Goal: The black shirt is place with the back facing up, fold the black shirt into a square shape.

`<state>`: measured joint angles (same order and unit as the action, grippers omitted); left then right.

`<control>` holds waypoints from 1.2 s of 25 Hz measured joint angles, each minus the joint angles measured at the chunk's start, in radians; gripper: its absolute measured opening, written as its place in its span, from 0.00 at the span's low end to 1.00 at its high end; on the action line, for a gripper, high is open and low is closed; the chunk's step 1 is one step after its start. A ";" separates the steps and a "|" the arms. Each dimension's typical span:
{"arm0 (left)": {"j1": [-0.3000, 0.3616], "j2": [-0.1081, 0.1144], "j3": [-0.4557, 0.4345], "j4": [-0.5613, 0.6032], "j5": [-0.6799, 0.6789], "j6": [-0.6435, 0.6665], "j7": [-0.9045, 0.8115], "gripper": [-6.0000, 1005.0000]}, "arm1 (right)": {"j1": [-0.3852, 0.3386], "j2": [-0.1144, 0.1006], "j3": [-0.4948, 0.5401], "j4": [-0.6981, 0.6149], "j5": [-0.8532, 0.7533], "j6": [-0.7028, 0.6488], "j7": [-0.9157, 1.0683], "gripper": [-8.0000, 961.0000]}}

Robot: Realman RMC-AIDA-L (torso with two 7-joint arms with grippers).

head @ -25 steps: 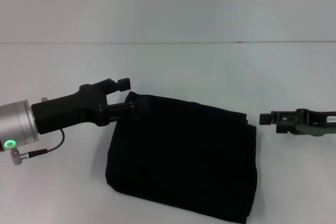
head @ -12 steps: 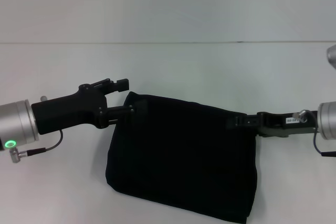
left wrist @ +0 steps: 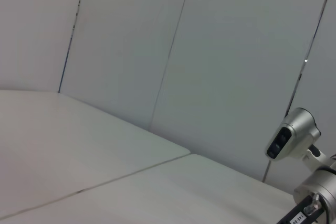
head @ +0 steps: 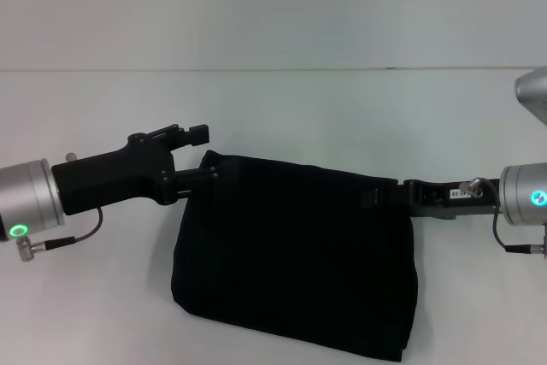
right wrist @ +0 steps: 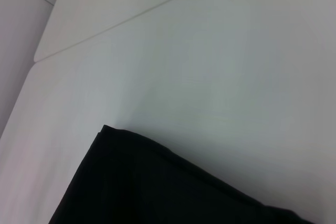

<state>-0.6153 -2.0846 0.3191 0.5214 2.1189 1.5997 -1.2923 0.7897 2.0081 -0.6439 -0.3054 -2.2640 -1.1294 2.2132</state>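
plain white desk (head: 282, 117), smooth and matte, one thin seam line running across it toward the far side; pale panelled wall behind in the left wrist view. black shirt (head: 295, 258) lies near the front middle of the desk, already folded into a thick, roughly rectangular bundle: soft matte fabric, no print, rounded bulging edges, slightly wider than deep. its long axis runs left to right, with the far edge slanting down a little from the robot's left corner toward the right corner; near edge slants the same way. left end effector (head: 205, 156), black hard plastic on a silver cylindrical wrist with a green ring light, reaches in from the left at the shirt's far left corner. its lower finger (head: 201, 177) hovers above the fabric at that corner, the upper finger stands clear above it, so the jaws look parted and not clamped on the cloth. right end effector (head: 380, 198), same black build on a silver wrist with a blue light, comes in level from the right and overlaps the shirt's far right corner; black on black, cannot tell whether its fingers are apart or pinching the fabric. right wrist view shows one shirt corner (right wrist: 157, 182) on bare desk.
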 joint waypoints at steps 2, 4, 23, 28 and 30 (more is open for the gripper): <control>0.000 0.000 0.000 -0.001 0.000 -0.001 0.000 0.89 | 0.004 0.002 0.000 0.002 0.000 0.002 -0.007 0.72; 0.000 0.000 0.000 -0.003 -0.001 -0.003 0.000 0.89 | 0.007 0.005 0.000 0.003 0.001 0.002 -0.012 0.65; 0.005 0.000 0.000 -0.005 0.004 -0.009 -0.002 0.89 | 0.091 0.027 -0.030 -0.029 0.026 0.164 -0.061 0.16; 0.005 0.000 0.000 -0.004 0.005 -0.009 -0.001 0.89 | 0.092 0.034 -0.038 -0.028 0.028 0.176 -0.061 0.16; 0.005 0.000 0.000 -0.003 0.005 -0.009 -0.002 0.89 | 0.090 0.035 -0.038 -0.028 0.028 0.176 -0.060 0.16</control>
<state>-0.6104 -2.0846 0.3191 0.5181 2.1244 1.5907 -1.2939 0.8799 2.0428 -0.6820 -0.3334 -2.2364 -0.9538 2.1528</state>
